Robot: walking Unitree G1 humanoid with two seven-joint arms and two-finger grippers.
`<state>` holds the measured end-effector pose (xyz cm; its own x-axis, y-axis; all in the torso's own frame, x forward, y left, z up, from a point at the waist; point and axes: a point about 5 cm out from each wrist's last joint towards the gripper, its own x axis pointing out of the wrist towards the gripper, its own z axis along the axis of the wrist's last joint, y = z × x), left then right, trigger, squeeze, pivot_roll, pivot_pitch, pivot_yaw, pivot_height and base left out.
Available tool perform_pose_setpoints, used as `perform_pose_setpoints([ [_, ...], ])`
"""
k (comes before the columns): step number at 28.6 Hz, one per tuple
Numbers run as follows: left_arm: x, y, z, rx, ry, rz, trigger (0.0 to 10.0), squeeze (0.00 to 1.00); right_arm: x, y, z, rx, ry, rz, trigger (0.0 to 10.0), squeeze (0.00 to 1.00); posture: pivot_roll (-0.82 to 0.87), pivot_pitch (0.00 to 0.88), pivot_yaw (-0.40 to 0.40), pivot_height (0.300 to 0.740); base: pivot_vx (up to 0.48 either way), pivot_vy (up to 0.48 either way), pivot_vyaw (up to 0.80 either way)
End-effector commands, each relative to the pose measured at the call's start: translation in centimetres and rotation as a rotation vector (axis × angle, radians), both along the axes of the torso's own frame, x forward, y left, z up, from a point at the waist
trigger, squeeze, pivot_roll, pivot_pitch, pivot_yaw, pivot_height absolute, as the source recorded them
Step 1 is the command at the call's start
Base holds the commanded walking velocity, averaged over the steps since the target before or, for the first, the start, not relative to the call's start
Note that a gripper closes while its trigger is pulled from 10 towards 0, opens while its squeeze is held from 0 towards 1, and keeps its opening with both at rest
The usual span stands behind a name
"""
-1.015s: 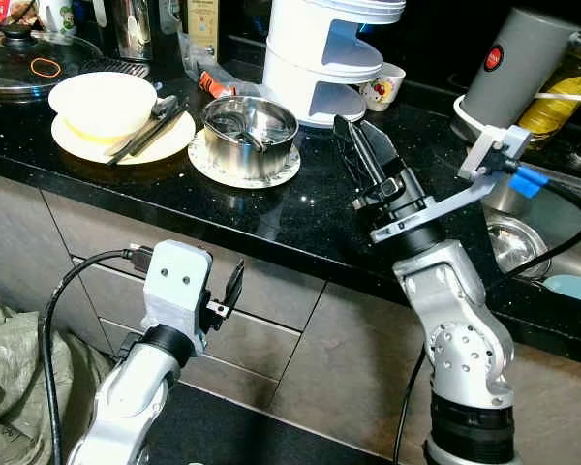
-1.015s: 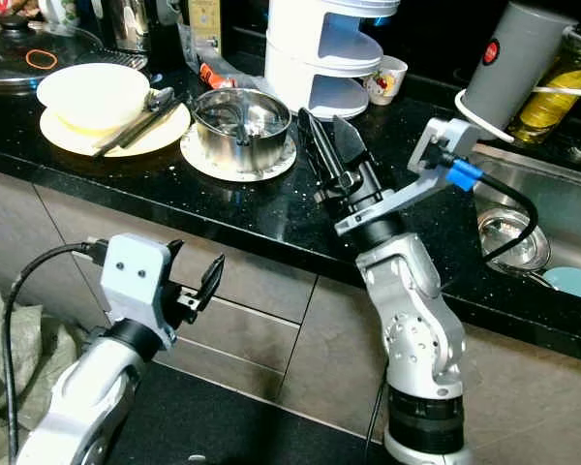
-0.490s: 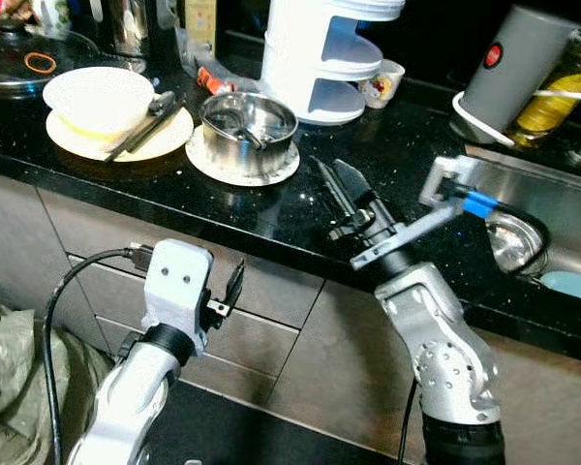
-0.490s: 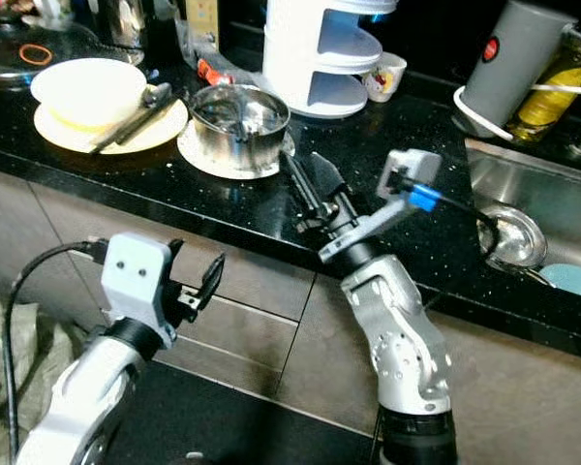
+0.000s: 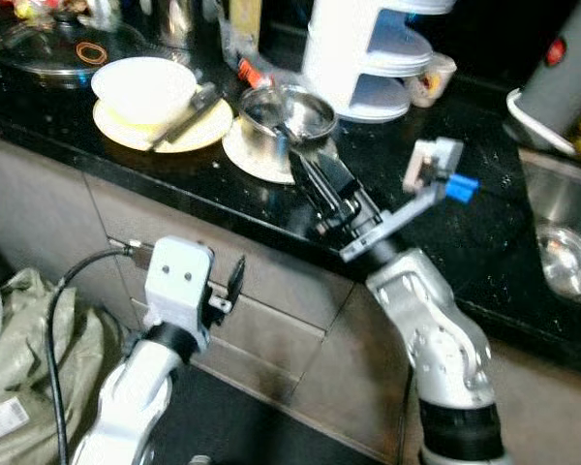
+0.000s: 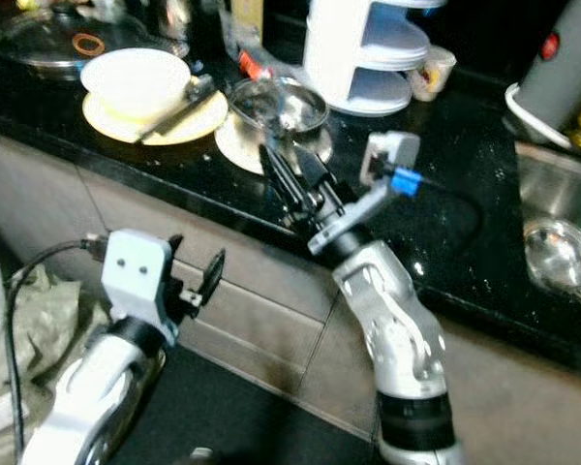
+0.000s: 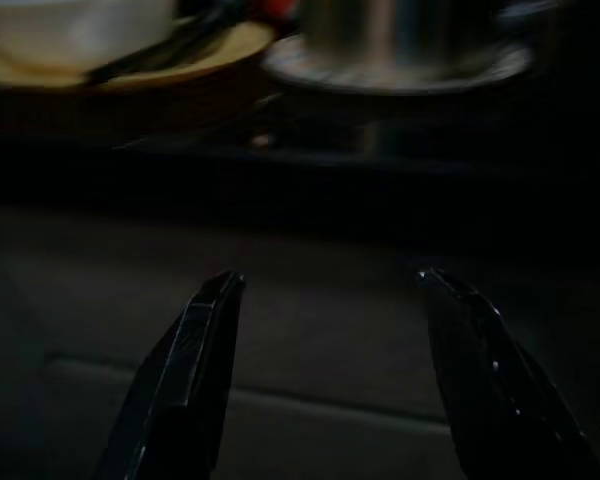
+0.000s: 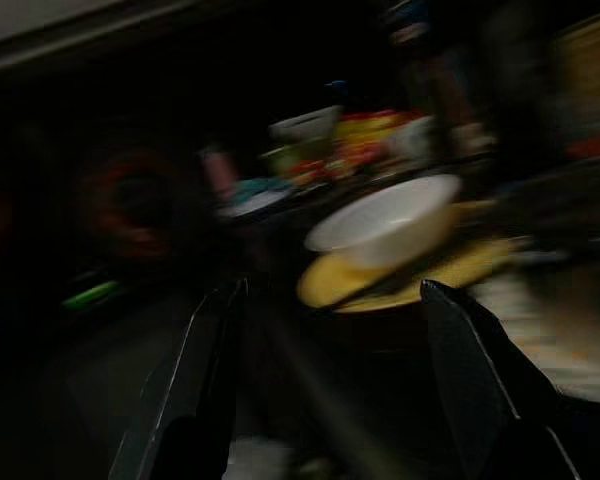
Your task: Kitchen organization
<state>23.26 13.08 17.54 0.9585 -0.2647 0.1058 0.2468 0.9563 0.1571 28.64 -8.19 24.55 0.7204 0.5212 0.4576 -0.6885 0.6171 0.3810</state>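
Note:
A white bowl (image 5: 143, 87) sits on a yellow plate (image 5: 136, 133) with dark utensils (image 5: 187, 103) leaning on it, at the back left of the black counter (image 5: 465, 242). To its right a steel bowl (image 5: 289, 114) stands on a white saucer (image 5: 252, 161). My right gripper (image 5: 308, 167) hovers open and empty just over the counter's front, its tips at the saucer's near right edge. In the right wrist view the white bowl (image 8: 385, 222) and plate (image 8: 435, 275) lie ahead, blurred. My left gripper (image 5: 234, 281) is open, held low before the drawer fronts.
A white tiered stand (image 5: 373, 58) and a small cup (image 5: 432, 77) stand behind the steel bowl. A glass-lidded pan (image 5: 58, 50) is at far left, a grey jug (image 5: 564, 68) and the sink (image 5: 560, 262) at right. A green sack (image 5: 24, 329) lies on the floor.
The camera has shifted, so the counter things sit further right in the picture. My right gripper has come down and left, from open counter to the saucer's edge. The left arm has moved a little sideways.

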Motion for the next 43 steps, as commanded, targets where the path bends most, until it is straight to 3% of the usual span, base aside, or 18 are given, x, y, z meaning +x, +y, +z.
perform_pose_setpoints([
  [1,-0.2,-0.5,-0.3,-0.007,0.011,-0.017,10.0,0.00,0.0,-0.5,-0.3,-0.014,0.003,-0.025,10.0,0.00,0.12,0.074,-0.168,0.740,0.000,0.000,0.79],
  [6,-0.2,-0.4,-0.1,0.007,-0.001,-0.023,10.0,0.00,0.3,-0.4,0.0,-0.014,-0.016,-0.048,10.0,0.00,0.13,0.080,-0.160,0.740,0.000,0.000,0.79],
  [10,0.0,-0.4,-0.1,-0.001,0.001,-0.021,10.0,0.00,1.2,-1.3,0.9,-0.051,-0.038,-0.201,10.0,0.00,0.13,0.081,-0.157,0.740,0.000,0.000,0.11],
  [12,0.0,-0.4,-0.1,-0.001,0.001,-0.022,10.0,0.00,1.3,-1.4,1.0,-0.066,-0.044,-0.222,10.0,0.00,0.13,0.081,-0.157,0.740,0.000,0.000,0.00],
  [16,0.1,-0.4,-0.2,-0.002,0.001,-0.025,10.0,0.00,2.0,-1.8,1.7,-0.159,-0.091,-0.344,10.0,0.00,0.14,0.082,-0.158,0.740,0.000,0.000,0.00],
  [17,0.0,-0.5,-0.2,-0.001,0.001,-0.026,10.0,0.00,2.2,-2.0,2.1,-0.180,-0.112,-0.379,10.0,0.59,0.14,0.081,-0.159,0.740,0.000,0.000,0.00],
  [18,0.0,-0.5,-0.2,-0.001,0.001,-0.026,10.0,0.00,2.2,-2.0,2.1,-0.180,-0.112,-0.379,10.0,0.59,0.14,0.081,-0.159,0.740,0.000,0.000,0.00],
  [19,0.0,-0.5,-0.1,0.000,0.000,-0.027,10.0,0.00,2.3,-2.2,2.5,-0.194,-0.130,-0.406,10.0,1.00,0.14,0.082,-0.160,0.740,0.000,0.000,0.00],
  [23,0.0,-0.5,-0.1,-0.001,-0.001,-0.028,10.0,0.00,2.8,-2.7,3.1,-0.219,-0.154,-0.463,10.0,1.00,0.15,0.085,-0.164,0.740,0.000,0.000,0.00],
  [25,0.1,-0.6,-0.1,-0.002,-0.002,-0.029,10.0,0.00,3.2,-2.6,2.4,-0.314,-0.164,-0.500,10.0,1.00,0.15,0.085,-0.164,0.740,0.000,0.000,0.00],
  [26,0.0,-0.6,-0.1,-0.003,-0.002,-0.030,10.0,0.00,3.6,-2.5,1.9,-0.384,-0.165,-0.525,10.0,0.00,0.15,0.086,-0.166,0.740,0.000,0.000,0.00],
  [31,0.1,-0.7,0.0,-0.004,-0.006,-0.032,10.0,0.00,5.1,-2.3,0.2,-0.567,-0.124,-0.619,10.0,0.00,0.15,0.090,-0.169,0.740,0.000,0.000,0.00],
  [36,0.1,-0.7,0.0,-0.005,-0.009,-0.031,10.0,0.00,6.0,-2.5,0.0,-0.553,-0.093,-0.650,10.0,0.00,0.15,0.092,-0.170,0.740,0.000,0.000,0.00],
  [43,0.3,-0.8,0.2,0.002,-0.019,-0.030,10.0,0.00,6.4,-2.4,0.9,-0.499,-0.129,-0.645,10.0,0.00,0.16,0.095,-0.177,0.740,0.000,0.000,0.00],
])
